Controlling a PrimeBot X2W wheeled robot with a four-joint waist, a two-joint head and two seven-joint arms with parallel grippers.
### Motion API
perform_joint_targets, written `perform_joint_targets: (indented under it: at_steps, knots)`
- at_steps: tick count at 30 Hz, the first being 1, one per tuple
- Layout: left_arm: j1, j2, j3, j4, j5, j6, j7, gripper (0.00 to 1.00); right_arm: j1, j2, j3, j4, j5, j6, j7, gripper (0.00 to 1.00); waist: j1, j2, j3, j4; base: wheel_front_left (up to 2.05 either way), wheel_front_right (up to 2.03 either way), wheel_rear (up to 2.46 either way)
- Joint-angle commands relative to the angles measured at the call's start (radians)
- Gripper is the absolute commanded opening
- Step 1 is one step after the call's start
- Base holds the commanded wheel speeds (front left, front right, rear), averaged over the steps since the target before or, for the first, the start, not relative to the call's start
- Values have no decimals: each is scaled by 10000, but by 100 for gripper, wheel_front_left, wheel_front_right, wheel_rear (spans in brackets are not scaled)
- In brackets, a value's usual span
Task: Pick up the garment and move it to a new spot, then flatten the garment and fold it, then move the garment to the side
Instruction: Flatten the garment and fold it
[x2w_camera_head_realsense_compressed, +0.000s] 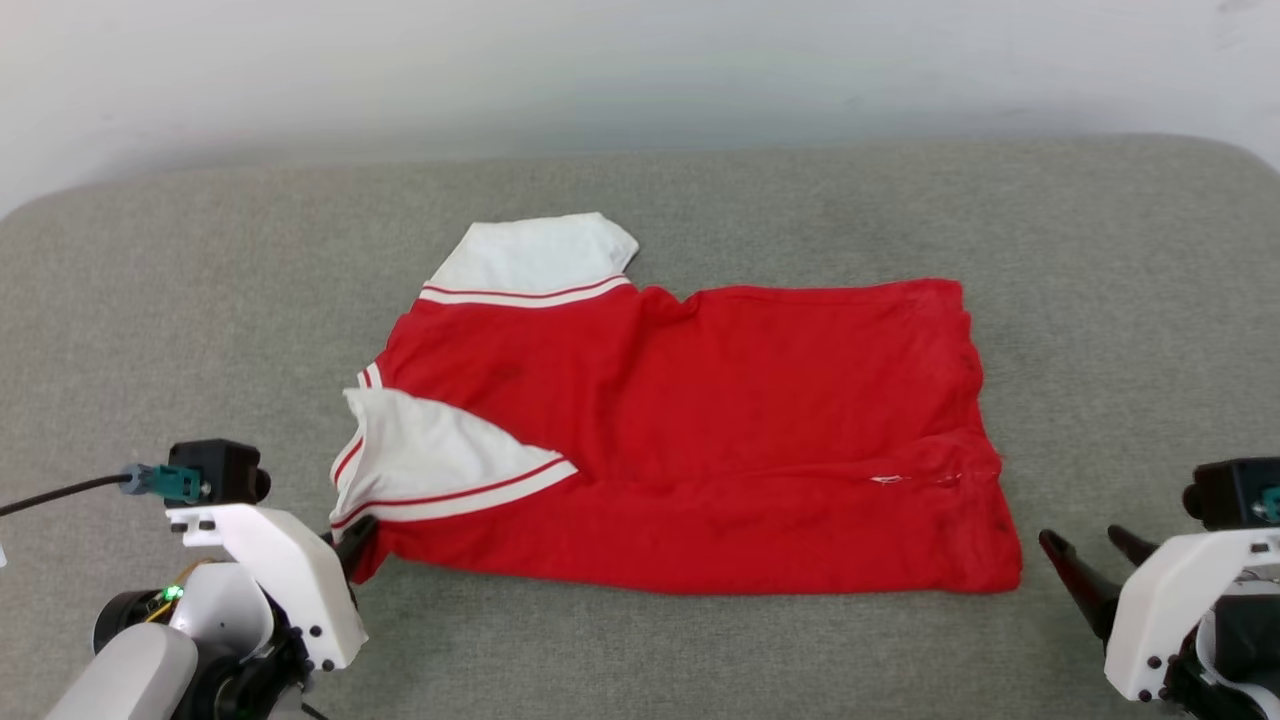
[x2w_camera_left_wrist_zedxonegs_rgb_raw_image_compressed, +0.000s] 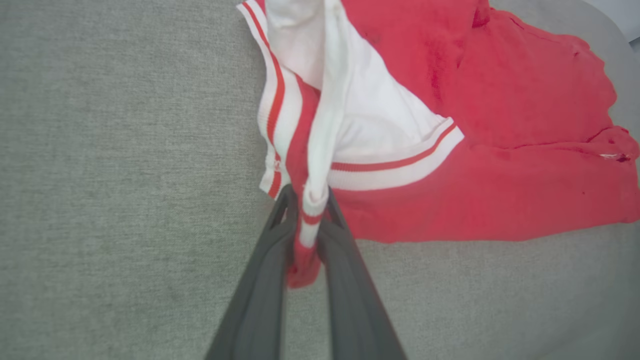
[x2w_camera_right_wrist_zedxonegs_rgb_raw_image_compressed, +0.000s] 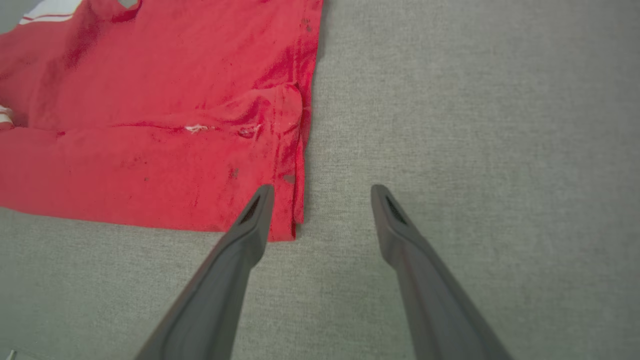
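Looking down from the head camera, I see the garment (x2w_camera_head_realsense_compressed: 690, 430) lying mostly flat in the middle of the grey surface (x2w_camera_head_realsense_compressed: 200, 300), with its sleeves toward the robot's left, its hem toward the right and a plain red face up. The near sleeve (x2w_camera_head_realsense_compressed: 440, 460) is flopped over the body and the far sleeve (x2w_camera_head_realsense_compressed: 535, 255) sticks out at the back. The left pincer (x2w_camera_left_wrist_zedxonegs_rgb_raw_image_compressed: 305, 200) is squeezed narrow on the garment's near-left corner, and the left wrist view shows a bunch of striped trim and red cloth clamped between the fingers. The right pincer (x2w_camera_right_wrist_zedxonegs_rgb_raw_image_compressed: 322, 192) stands wide and holds nothing. It hovers beside the hem corner (x2w_camera_head_realsense_compressed: 990, 570), and in its wrist view one finger overlaps that corner while the other is over bare surface. I judge the cloth to be light, soft and limp. It will sag and drag from any single hold, and the thin jersey could slip out of a shallow pinch. The ribbed trim and the doubled hem look like the firmest places to grip. To carry or fold it without crumpling, I want the right pincer well onto that hem corner, taking both layers, so that the near edge hangs taut between the two holds.
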Motion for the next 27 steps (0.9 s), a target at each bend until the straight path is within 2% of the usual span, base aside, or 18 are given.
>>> perform_joint_targets:
  at_steps: [1,6,15,17,20,27]
  knots:
    - [-123,18,9,-242,98,94,-64,0,-233,-112,56,165,98,-4,532,100,0,-1,166,139,0,0,0]
    - [-394,20,-1,-1051,348,303,-130,0,-927,-150,429,778,379,-4,1795,100,0,-1,749,392,0,0,0]
    - [-688,-313,-214,-1157,376,242,-199,0,-1908,224,1402,2932,897,-2,2183,100,0,-1,1253,644,0,0,0]
    - [-687,-374,-228,-1065,339,212,-267,0,-2015,233,1609,3304,1107,-2,2270,2,0,-1,1224,648,0,0,0]
    - [-572,-415,-215,-907,309,187,-370,0,-2213,124,1816,3398,1305,1,2172,0,0,-1,1047,623,0,0,0]
    - [-68,-460,-192,-826,159,143,-556,0,-2327,-506,2146,2568,1287,-2,1767,0,0,-1,143,546,0,0,0]
